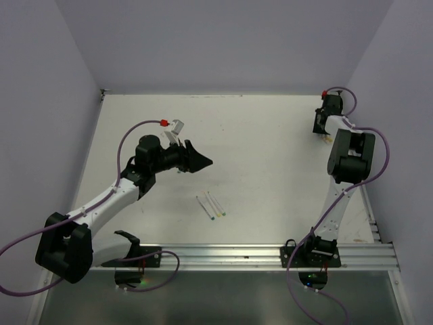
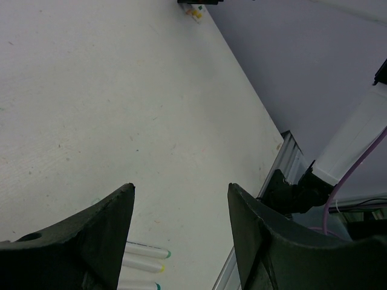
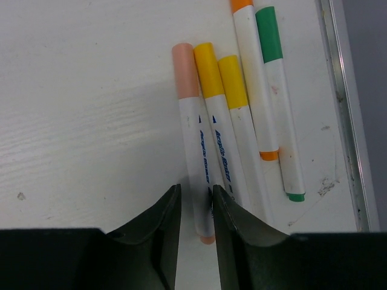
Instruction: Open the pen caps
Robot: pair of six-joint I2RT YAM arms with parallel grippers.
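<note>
Several white-barrelled pens lie side by side in the right wrist view, all capped: a peach cap [image 3: 184, 69], two yellow caps [image 3: 208, 69], an orange cap [image 3: 242, 5] and a green cap [image 3: 268, 33]. My right gripper [image 3: 196, 188] is at the table's far right corner [image 1: 322, 130]. Its jaws are narrowed onto the barrel of the peach-capped pen [image 3: 198, 151], which still lies on the table. Three more pens [image 1: 212, 205] lie mid-table and show in the left wrist view [image 2: 148, 249]. My left gripper [image 2: 181, 187] is open and empty above the table, up and left of them [image 1: 203, 161].
A metal rail [image 1: 237, 254] runs along the near edge, and another [image 3: 344, 90] lies right of the corner pens. Purple walls close in the table on three sides. A red plug with a purple cable [image 1: 163, 123] sits on the left arm.
</note>
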